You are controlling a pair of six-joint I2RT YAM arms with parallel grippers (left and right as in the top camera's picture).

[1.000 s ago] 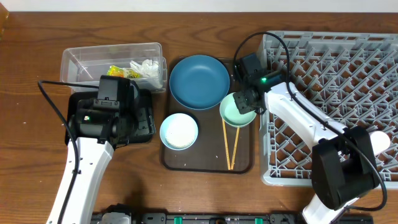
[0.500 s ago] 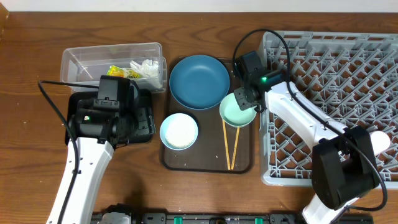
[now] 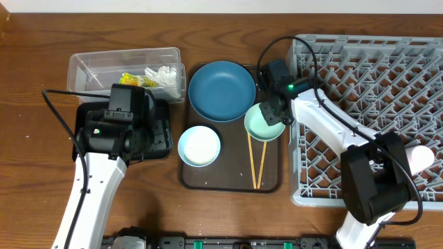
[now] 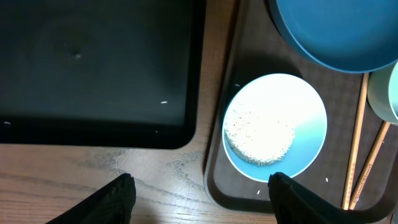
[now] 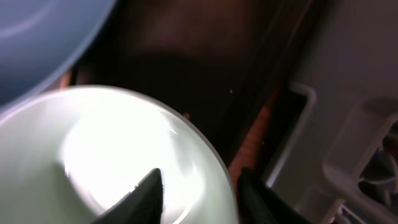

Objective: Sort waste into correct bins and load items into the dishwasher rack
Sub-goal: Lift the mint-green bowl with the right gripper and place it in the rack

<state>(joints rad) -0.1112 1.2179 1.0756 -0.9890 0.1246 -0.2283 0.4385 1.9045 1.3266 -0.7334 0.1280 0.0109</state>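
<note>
Right gripper (image 5: 199, 184) straddles the rim of the mint green bowl (image 3: 260, 128).
Grip unclear; bowl at brown tray (image 3: 228, 174) right edge; left gripper (image 4: 202, 190) apart, empty.

Pretty sure this is a robotics lab bench dressed up like a kitchen cleanup spot. You've got a plain wooden table (image 3: 228, 214) with a white robot arm (image 3: 93, 187) mounted on each side. A grey dishwasher rack (image 3: 387, 62) sits right on the tabletop. Next to it is a brown tray (image 3: 234, 173) with a dark blue dish (image 3: 221, 90) and bowls.
</note>
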